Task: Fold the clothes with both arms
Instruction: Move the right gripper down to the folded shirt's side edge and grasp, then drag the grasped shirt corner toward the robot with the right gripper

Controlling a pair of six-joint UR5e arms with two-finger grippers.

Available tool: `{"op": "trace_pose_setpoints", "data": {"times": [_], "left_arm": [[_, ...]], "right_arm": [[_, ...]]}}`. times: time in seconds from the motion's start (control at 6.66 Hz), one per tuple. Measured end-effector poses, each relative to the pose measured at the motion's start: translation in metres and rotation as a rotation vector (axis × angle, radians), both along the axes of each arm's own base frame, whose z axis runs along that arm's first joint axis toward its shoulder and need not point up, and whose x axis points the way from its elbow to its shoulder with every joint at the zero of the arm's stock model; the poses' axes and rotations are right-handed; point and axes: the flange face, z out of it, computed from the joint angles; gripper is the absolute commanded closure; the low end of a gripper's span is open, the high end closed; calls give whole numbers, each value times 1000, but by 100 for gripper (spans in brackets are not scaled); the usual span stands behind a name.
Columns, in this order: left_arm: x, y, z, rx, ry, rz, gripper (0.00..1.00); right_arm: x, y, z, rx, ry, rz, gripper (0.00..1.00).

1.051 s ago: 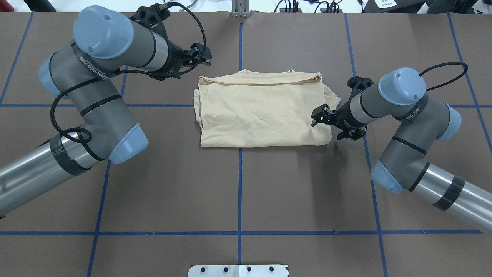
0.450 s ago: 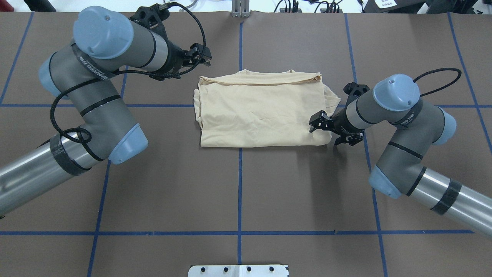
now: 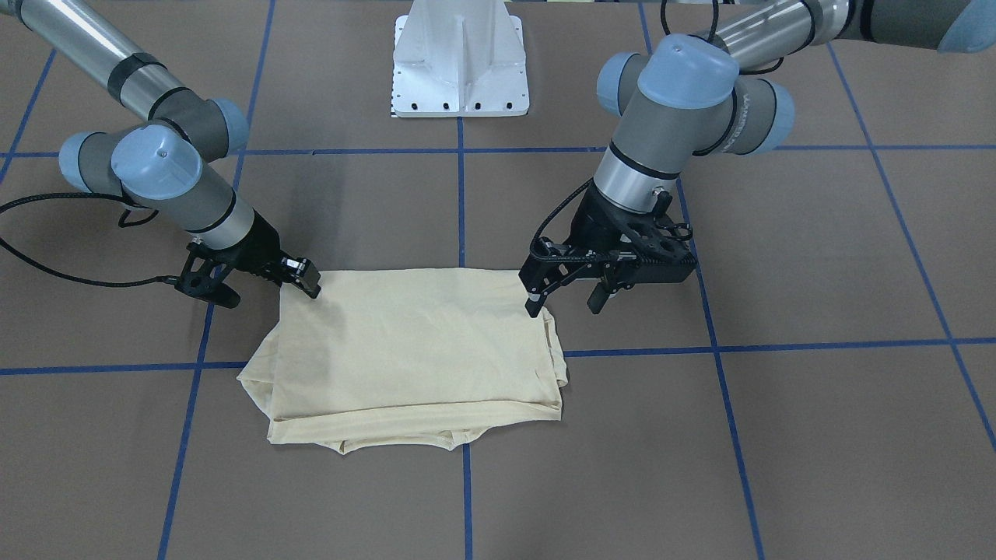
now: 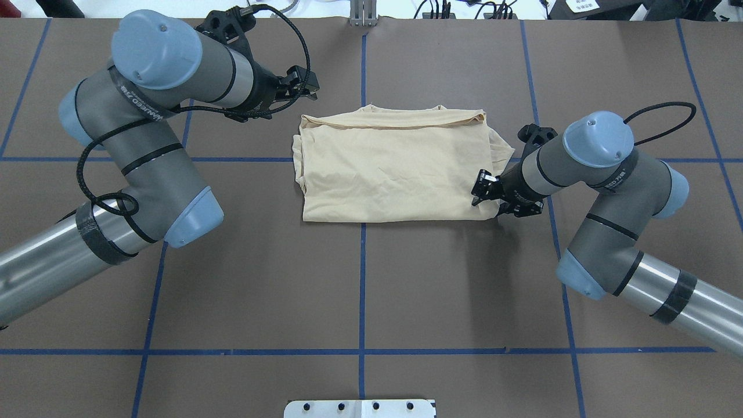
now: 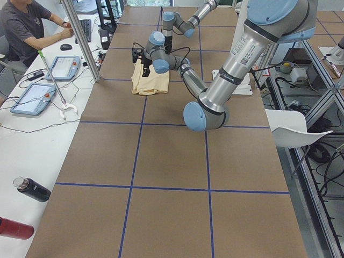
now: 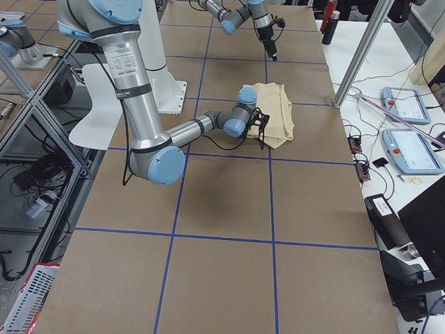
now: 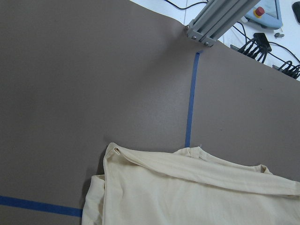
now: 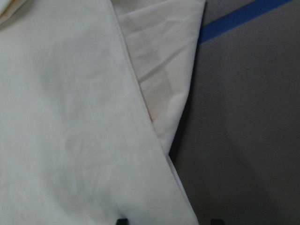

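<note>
Front-facing: the folded T-shirt (image 3: 412, 342) lies at the middle of the bench (image 3: 778, 435). The right pincer (image 3: 270, 295), partly open and closing, sits at its robot-side corner. The left pincer (image 3: 563, 309), also open and empty, hovers at the other end. Overhead: the left one hangs clear of the far corner. Right wrist: the tips seemingly straddle the hem. Judged step: grasping corners. Next, close and fold across.

The shirt (image 4: 395, 168) lies folded flat in the middle of the bench (image 4: 360, 290). The left gripper (image 4: 309, 87) is near the shirt's far left corner, off to the side. The right gripper (image 4: 490, 200) is over the shirt's near right corner. The robot's base (image 4: 360, 408) stands well apart from the shirt, on the robot's side.
</note>
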Motion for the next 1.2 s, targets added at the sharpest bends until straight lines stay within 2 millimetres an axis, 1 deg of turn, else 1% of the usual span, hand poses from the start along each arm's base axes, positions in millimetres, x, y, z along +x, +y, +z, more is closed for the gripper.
{"op": "trace_pose_setpoints", "data": {"times": [0.45,0.6,0.9,1.05,1.2], "left_arm": [[1,-1,2,-1,-3,-2,1],[0,-1,1,-1,-3,-2,1],[-1,0,0,0,-1,-4,1],[-1,1,0,1,0,-4,1],[-1,1,-1,1,1,-4,1]], "right_arm": [[1,2,-2,-5,-8,-12,100],[2,4,-7,-8,-22,-27,100],[5,18,-25,-28,-77,-94,100],[4,29,-31,-59,-108,-146,100],[0,44,-39,-93,-136,-197,100]]}}
